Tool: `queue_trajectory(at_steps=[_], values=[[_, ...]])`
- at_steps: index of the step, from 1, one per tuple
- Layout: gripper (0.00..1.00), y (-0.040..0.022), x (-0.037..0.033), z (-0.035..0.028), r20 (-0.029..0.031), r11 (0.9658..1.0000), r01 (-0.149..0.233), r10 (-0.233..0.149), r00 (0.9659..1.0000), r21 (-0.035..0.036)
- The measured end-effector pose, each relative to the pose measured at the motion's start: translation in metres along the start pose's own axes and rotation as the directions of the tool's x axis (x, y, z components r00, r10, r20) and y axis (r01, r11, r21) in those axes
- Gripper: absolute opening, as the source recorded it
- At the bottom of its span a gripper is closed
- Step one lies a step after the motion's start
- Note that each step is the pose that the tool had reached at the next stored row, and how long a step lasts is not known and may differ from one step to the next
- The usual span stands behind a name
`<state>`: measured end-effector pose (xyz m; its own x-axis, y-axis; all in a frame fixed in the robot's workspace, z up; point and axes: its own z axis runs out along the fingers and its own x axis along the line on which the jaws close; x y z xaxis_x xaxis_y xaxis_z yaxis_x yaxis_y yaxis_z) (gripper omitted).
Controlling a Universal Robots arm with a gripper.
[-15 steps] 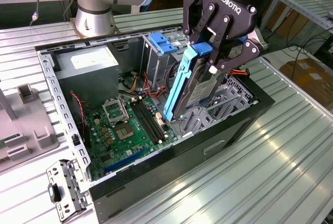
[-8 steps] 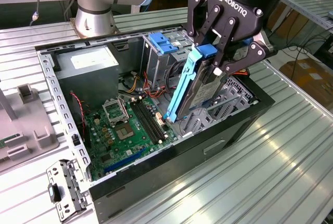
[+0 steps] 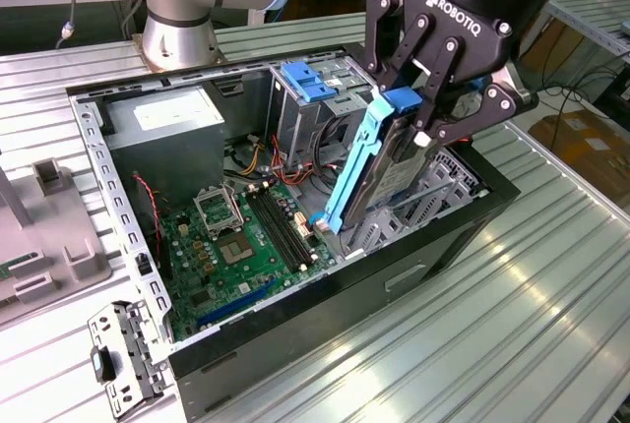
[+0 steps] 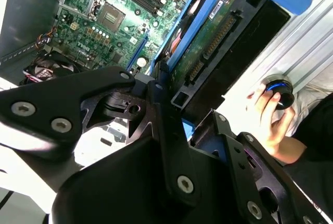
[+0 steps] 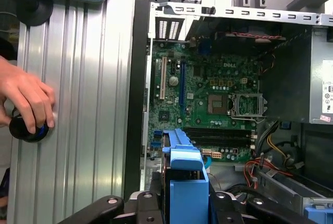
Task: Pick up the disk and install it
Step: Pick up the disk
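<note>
Exterior view, my claw [image 3: 421,126]: closed on the disk [image 3: 392,179].
Disk: tilted, over the open computer case [image 3: 433,246].

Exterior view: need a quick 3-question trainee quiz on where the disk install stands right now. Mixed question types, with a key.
1. True or false: the gripper is open and empty.
2. Pick one. The disk is: A) held tilted over the open computer case; B) lying flat inside the case; C) fully seated, out of the gripper.
3. Fill the blank: the disk's side rails are ___ in colour.

Key: 1 false (it is shut on the disk); 2 A; 3 blue.
</note>
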<state>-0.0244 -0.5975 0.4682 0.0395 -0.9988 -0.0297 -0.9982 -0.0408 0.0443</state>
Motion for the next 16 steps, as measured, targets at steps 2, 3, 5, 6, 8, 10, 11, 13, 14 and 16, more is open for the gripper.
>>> queue_trajectory(at_steps=[2,3,5,6,8,10,11,13,14,16], values=[[0.37,-0.0009,0.0014,0.0,0.0001,1.0,0.0,0.0,1.0,0.0],[0.37,-0.0014,0.002,-0.0001,0.0001,1.0,0.0,0.0,1.0,0.0],[0.37,-0.0026,0.0039,-0.0002,0.0,1.0,0.0,0.0,1.0,0.0],[0.37,-0.003,0.0046,-0.0003,0.0,1.0,0.0,0.0,1.0,0.0],[0.37,-0.0043,0.0066,-0.0004,0.0001,1.0,0.0,0.0,1.0,0.0],[0.37,-0.0057,0.0083,-0.0005,0.0,1.0,0.0,0.0,1.0,0.0],[0.37,-0.0062,0.009,-0.0005,0.0001,1.0,0.0,0.0,1.0,0.0],[0.37,-0.008,0.0111,-0.0007,0.0,1.0,0.0,0.0,1.0,0.0],[0.37,-0.0085,0.0116,-0.0007,0.0,1.0,0.0,0.0,1.0,0.0],[0.37,-0.0096,0.0127,-0.0008,0.0001,1.0,0.0,0.0,1.0,0.0]])
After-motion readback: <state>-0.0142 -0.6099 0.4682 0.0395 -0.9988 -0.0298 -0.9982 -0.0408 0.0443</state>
